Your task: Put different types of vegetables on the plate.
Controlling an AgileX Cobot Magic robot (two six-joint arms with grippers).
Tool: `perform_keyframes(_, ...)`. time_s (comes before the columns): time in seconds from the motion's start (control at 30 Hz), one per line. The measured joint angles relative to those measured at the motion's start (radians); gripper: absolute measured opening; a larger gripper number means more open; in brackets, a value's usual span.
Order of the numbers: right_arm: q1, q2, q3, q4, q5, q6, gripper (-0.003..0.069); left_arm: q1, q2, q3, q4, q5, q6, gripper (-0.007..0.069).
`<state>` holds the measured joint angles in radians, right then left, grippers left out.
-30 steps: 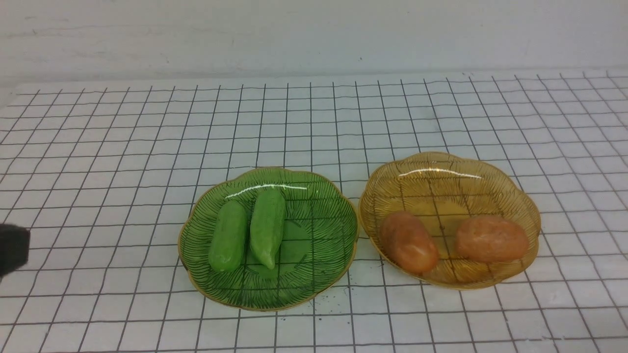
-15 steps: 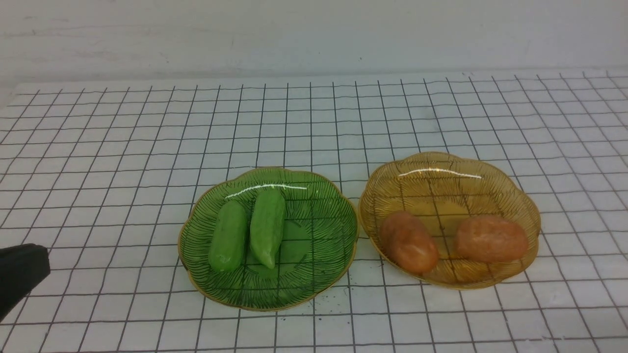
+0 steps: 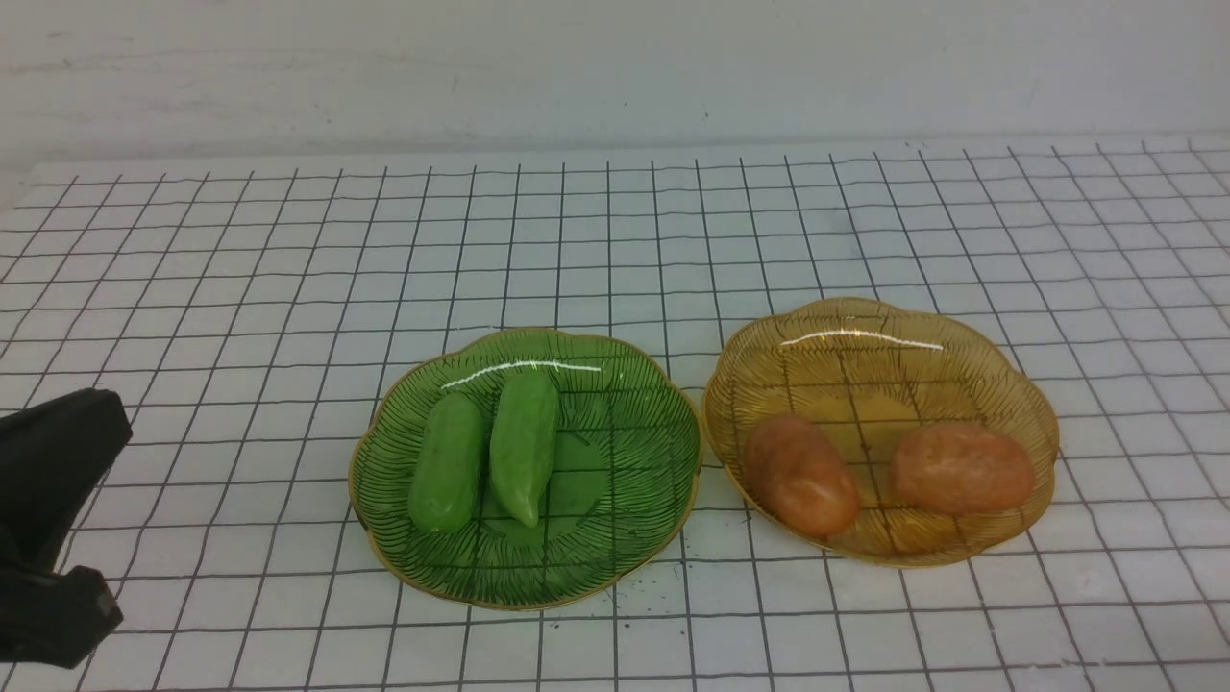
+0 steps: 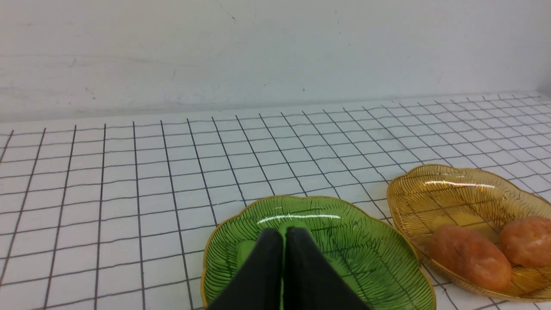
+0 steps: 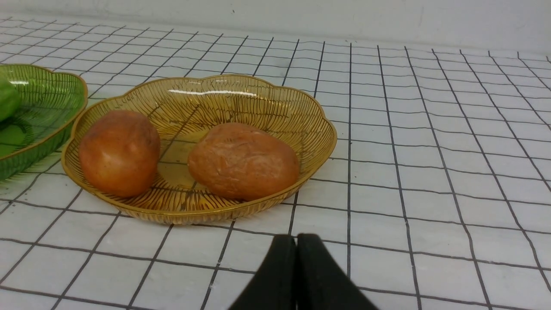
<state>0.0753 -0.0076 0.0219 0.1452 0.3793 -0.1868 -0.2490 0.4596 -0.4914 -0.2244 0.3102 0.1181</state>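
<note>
Two light-green cucumber-like vegetables (image 3: 448, 463) (image 3: 525, 445) lie side by side in a green glass plate (image 3: 625, 432). Two orange-brown potato-like vegetables (image 3: 800, 474) (image 3: 963, 468) lie in an amber glass plate (image 3: 865, 370) to its right. My left gripper (image 4: 283, 234) is shut and empty, short of the green plate (image 4: 379, 245), and its fingers hide most of the cucumbers. The black left arm (image 3: 53, 461) shows at the front view's left edge. My right gripper (image 5: 296, 241) is shut and empty over the cloth, on the near side of the amber plate (image 5: 258, 103).
The plates stand almost touching on a white cloth with a black grid (image 3: 240, 288). A pale wall (image 3: 615, 67) closes the table's far side.
The left arm has come further into the front view from the left edge, moving up and to the right. The plates and vegetables have not moved.
</note>
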Motion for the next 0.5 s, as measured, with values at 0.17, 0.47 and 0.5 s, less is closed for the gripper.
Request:
perform_keyframes(0.17,0.0,0.0,0.0,0.0,0.0,0.0,-0.0014,0.0,0.0,0.001,-0.001,0.026,0.0,-0.0008)
perform_keyframes(0.47,0.0,0.0,0.0,0.0,0.0,0.0,-0.0014,0.0,0.0,0.007,0.0,0.029,0.0,-0.0008)
perform_keyframes(0.5,0.0,0.0,0.0,0.0,0.0,0.0,-0.0014,0.0,0.0,0.009,0.0,0.029,0.0,-0.0008)
